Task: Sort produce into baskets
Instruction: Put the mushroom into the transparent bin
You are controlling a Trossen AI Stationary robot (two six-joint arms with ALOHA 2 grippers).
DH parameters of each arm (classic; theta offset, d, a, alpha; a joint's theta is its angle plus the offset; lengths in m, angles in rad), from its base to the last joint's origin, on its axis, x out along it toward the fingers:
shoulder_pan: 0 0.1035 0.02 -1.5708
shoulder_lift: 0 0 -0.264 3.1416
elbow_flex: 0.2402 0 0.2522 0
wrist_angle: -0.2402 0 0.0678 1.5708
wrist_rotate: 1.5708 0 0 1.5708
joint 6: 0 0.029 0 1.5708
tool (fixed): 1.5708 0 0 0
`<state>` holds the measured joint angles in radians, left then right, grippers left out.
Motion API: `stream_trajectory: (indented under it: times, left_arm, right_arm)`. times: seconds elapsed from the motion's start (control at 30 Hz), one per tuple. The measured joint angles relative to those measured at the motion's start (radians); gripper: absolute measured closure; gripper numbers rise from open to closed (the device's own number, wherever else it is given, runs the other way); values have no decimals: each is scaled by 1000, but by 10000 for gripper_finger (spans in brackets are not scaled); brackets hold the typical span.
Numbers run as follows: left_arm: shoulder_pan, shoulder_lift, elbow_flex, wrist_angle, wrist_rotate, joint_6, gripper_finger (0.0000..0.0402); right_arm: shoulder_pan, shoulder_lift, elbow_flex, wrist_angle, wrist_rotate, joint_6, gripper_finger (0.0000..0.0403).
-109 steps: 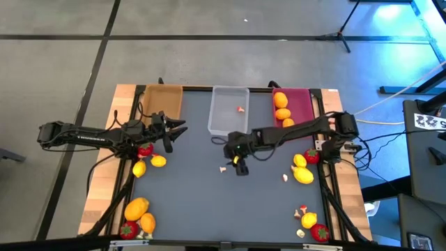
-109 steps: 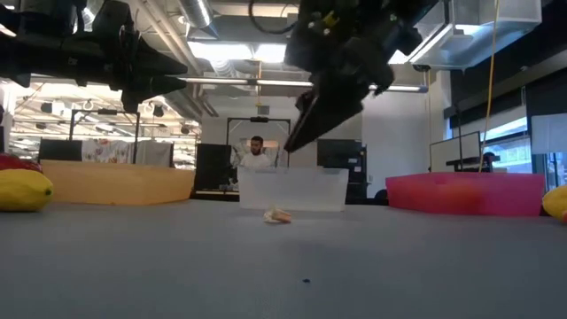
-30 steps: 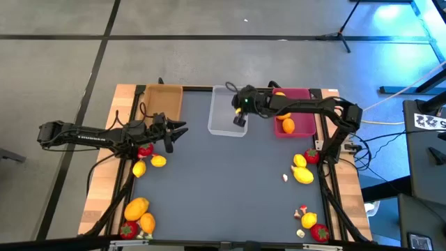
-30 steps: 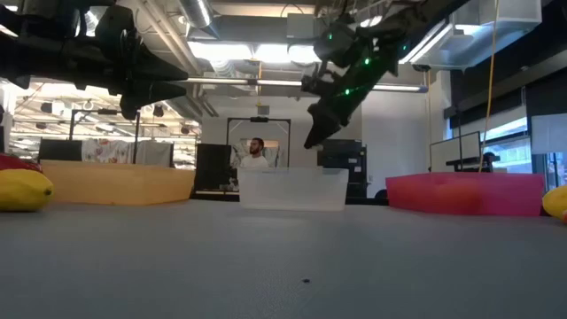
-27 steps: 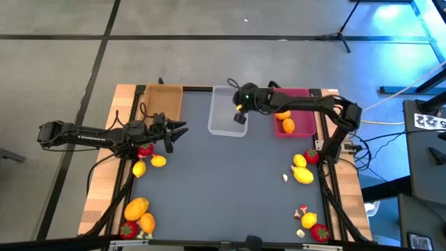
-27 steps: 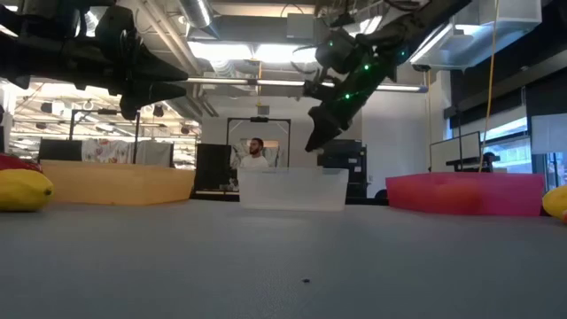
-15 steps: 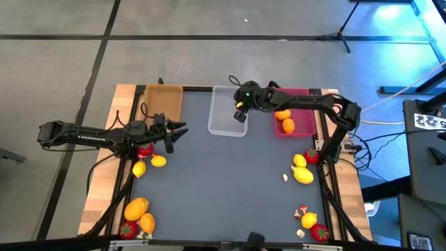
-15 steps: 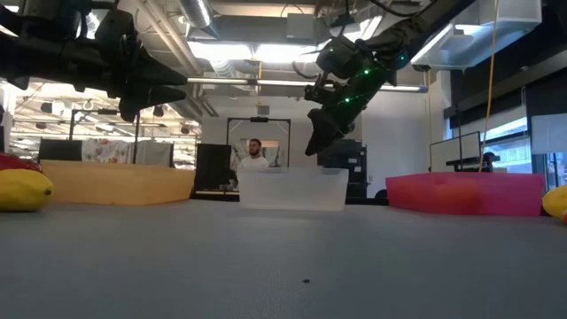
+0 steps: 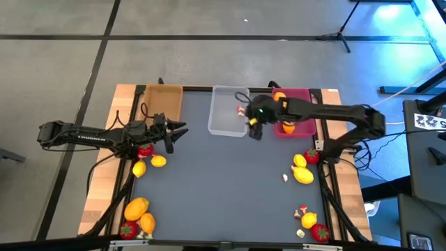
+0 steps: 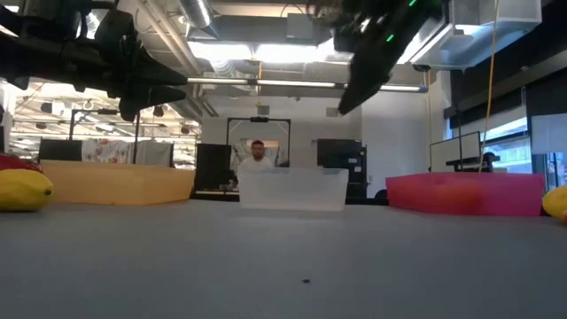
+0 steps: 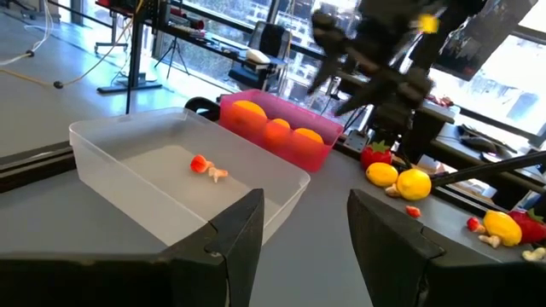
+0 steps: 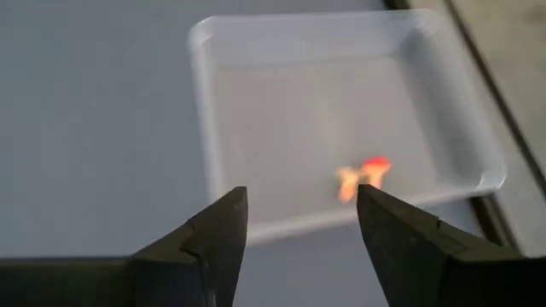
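The right gripper [image 9: 254,130] hangs in the air at the clear tray's [image 9: 220,124] front corner nearest the pink tray [image 9: 304,102], its fingers parted with nothing between them. Inside the clear tray lie red-and-white mushroom bits [image 12: 363,176] (how many, the views do not settle), near the wall facing the pink tray. The pink tray, just beside the clear one, holds three oranges [image 11: 278,130]; the tan tray [image 9: 162,102] stands on the clear tray's other side.

The left gripper [image 9: 174,132] waits in front of the tan tray, well apart from the clear tray, fingers [image 11: 239,230] partly open and empty. A strawberry [image 9: 145,149] and two yellow fruits [image 9: 158,161] lie just beside it, with more produce [image 9: 138,208] at the table's near corner on that side. In front of the pink tray rest more yellow fruit [image 9: 303,174], a strawberry [image 9: 311,156] and a pale mushroom piece [image 9: 284,177], and further pieces [image 9: 309,220] at the near corner. Beyond the clear tray, a person [image 10: 258,152] shows in the room.
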<state>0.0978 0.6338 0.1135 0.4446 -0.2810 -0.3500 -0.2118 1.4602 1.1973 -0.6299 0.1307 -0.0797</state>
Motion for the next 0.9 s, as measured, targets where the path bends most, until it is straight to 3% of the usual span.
stream_trajectory:
  times: [0.23, 0.5, 0.9]
  left_arm:
    - [0, 0, 0, 8, 0, 5, 236]
    - [0, 0, 0, 8, 0, 5, 235]
    - [0, 0, 0, 8, 0, 7, 235]
  right_arm:
    - [179, -111, 0, -205, -1, 169, 182]
    - [370, -86, 0, -379, 3, 391, 182]
    - [565, -81, -146, -394, 18, 731, 182]
